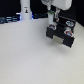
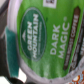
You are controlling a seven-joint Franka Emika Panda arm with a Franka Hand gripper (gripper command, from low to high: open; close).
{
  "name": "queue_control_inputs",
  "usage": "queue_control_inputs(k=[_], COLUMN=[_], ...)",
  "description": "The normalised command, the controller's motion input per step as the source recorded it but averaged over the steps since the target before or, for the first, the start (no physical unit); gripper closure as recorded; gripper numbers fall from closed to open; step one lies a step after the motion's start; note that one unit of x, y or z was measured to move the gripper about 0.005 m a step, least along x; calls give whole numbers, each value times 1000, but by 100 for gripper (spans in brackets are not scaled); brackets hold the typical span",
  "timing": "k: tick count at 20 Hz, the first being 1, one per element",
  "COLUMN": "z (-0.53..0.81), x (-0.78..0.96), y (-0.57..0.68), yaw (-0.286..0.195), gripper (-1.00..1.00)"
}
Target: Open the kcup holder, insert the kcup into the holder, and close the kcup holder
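Filling the wrist view, the kcup (image 2: 47, 42) sits clamped in the jaws above the kcup holder (image 1: 61, 35). We judge insertion underway; next, lower it into a slot.

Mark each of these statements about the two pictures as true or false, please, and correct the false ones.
1. The end effector is above the black holder. True.
2. The cup seen in the wrist view has a red lid. False: the lid is green, with the words Green Mountain and Dark Magic.
3. The holder stands on a white table. True.
4. The holder is at the exterior view's left. False: it is at the exterior view's right.
5. A tall white post stands far back at the exterior view's left. True.
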Motion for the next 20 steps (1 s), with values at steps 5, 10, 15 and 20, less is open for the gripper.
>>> queue_control_inputs(k=[5,10,15,20], z=[213,35,35,384], x=[170,98,133,466], y=[589,130,20,411], yaw=[20,2,0,-10], gripper=[100,100,100,100])
